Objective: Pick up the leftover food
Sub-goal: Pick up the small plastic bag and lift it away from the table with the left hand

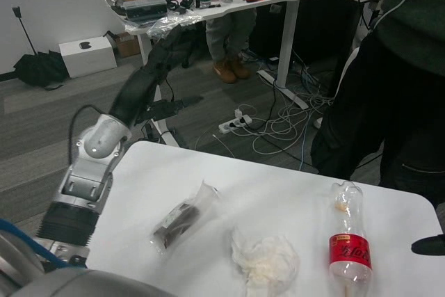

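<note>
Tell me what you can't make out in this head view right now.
- Right hand: only a dark tip shows at the right edge; its state is unclear.
- Left hand: blurred against the dark background, so its fingers can't be read.
- Plastic bottle: cap end cut off by the bottom edge.
- Clear packet: its dark contents are too blurred to identify.

Dark leftover food (182, 219) in clear wrapper, lying flat on table
</note>
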`<state>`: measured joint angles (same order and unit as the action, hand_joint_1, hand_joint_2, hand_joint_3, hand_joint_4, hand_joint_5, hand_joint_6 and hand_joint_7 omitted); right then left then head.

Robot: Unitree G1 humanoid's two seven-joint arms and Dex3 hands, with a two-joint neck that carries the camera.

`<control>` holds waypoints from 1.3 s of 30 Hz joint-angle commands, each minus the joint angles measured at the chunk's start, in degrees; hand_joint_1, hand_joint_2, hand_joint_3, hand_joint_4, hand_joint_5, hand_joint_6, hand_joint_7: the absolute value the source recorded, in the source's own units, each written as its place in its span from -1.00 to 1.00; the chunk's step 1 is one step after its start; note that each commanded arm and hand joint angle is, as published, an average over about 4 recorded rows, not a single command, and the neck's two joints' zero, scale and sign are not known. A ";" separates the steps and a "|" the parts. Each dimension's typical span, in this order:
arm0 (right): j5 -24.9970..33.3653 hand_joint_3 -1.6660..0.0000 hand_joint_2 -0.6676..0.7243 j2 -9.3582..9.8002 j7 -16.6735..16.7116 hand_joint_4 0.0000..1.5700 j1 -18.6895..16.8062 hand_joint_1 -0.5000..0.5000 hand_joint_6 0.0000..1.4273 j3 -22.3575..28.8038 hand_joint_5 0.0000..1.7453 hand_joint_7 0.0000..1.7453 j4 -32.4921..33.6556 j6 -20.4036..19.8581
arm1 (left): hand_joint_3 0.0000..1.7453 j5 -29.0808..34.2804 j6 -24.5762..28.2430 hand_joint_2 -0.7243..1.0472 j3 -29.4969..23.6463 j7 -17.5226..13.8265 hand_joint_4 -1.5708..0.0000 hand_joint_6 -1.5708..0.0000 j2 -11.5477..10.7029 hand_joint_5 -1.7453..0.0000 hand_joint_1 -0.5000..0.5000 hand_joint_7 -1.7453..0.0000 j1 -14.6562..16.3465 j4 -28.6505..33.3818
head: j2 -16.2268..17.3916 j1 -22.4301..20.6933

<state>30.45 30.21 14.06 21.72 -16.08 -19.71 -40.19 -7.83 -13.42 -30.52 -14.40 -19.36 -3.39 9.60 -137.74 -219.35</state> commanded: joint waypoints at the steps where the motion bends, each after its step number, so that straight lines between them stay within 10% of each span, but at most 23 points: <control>1: 1.19 1.00 0.64 2.75 -0.31 -1.00 0.34 -0.92 -1.00 -1.89 -1.00 -1.00 -1.12 -0.02 | -1.00 -16.96 -9.26 1.00 -4.46 -6.13 1.00 1.00 -4.59 0.71 -0.96 1.00 2.82 1.96 | 0.65 -0.20; 15: 7.82 1.00 0.73 9.03 -1.27 -1.00 0.34 -0.92 -1.00 -6.60 -1.00 -1.00 -2.65 -0.76 | -1.00 -38.14 -31.05 1.00 -3.32 -4.72 1.00 1.00 -18.04 0.85 -0.96 1.00 7.69 -3.89 | 5.27 -1.21; 22: 10.15 1.00 0.73 12.94 -1.40 -1.00 0.34 -0.94 -1.00 -9.32 -1.00 -1.00 -6.21 -3.58 | -1.00 -50.49 -55.35 0.93 -16.59 -8.41 1.00 1.00 -4.41 0.88 -0.96 1.00 -2.50 -15.93 | 12.00 0.30; 30: 10.24 1.00 0.73 13.82 -1.40 -1.00 0.34 -0.92 -1.00 -9.89 -1.00 -1.00 -7.80 -5.20 | -1.00 -62.53 -66.96 1.00 -18.74 -13.77 1.00 1.00 -1.60 1.00 -1.00 1.00 -12.08 -19.97 | 13.73 3.68; 39: 10.17 1.00 0.73 13.67 -1.40 -1.00 0.34 -0.96 -1.00 -11.41 -1.00 -1.00 -8.63 -6.74 | -0.98 -67.41 -68.30 1.00 -9.32 -13.79 1.00 1.00 -1.84 1.00 -1.00 1.00 -12.52 -26.74 | 13.88 3.89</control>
<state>40.40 43.23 12.79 21.87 -27.04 -28.09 -45.70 -74.06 -81.55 -40.57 -27.82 -20.88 -15.88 -16.16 -123.85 -215.45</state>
